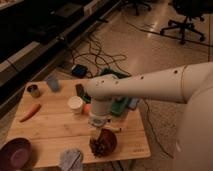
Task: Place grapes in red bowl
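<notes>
Much of the working end is hiding behind the arm (150,87) itself: the thick white forearm is sweeping in from the right edge, where it is running out of frame, and its wrist is blocking part of the green object (121,106) lying on the wooden table (55,130). The gripper (97,136) is pointing straight down at the near side of the table, and its fingers are merging with the dark shapes under them, so I cannot tell whether they are apart or together, nor whether they are clamping anything.

Directly under the fingers, the grapes (99,147) are showing as a dark bumpy cluster over the left side of the red bowl (111,141), whose rim is curving out to the right of them; whether the fingers are touching the cluster is hard to make out.

Well to the left of the fingers, the purple bowl (15,152) is being cut off by the frame's corner. A crumpled grey cloth (70,159) is lying just left of the red bowl. Behind the fingers a white cup (75,104) is standing upright, and farther left the orange carrot (30,112) is lying on the wood.
</notes>
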You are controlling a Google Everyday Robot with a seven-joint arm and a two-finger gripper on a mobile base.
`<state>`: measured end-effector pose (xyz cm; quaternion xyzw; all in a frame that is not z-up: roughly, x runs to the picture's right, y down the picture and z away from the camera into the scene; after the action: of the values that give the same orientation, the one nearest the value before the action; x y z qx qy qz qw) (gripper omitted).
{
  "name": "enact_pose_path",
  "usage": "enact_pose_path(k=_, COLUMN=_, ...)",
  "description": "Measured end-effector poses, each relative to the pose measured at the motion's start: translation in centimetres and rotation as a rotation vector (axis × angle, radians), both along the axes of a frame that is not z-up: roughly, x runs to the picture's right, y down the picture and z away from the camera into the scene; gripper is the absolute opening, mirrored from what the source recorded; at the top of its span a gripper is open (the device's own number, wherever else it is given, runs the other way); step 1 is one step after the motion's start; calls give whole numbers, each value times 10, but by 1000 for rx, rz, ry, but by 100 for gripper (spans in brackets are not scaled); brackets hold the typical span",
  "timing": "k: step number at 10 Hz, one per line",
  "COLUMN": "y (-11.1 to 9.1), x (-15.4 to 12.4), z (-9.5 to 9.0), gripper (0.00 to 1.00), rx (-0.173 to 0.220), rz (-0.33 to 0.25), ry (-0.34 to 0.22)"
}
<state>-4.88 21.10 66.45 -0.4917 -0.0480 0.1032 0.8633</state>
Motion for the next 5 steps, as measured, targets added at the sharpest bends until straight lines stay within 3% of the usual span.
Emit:
enact_pose_path(k=3, y=-1, x=7, z=11, gripper=0, rx=0, rz=23, ry=33)
enact_pose_path(k=5, y=-3, x=10, z=17, gripper=15, rx=-8, rz=34, ry=67)
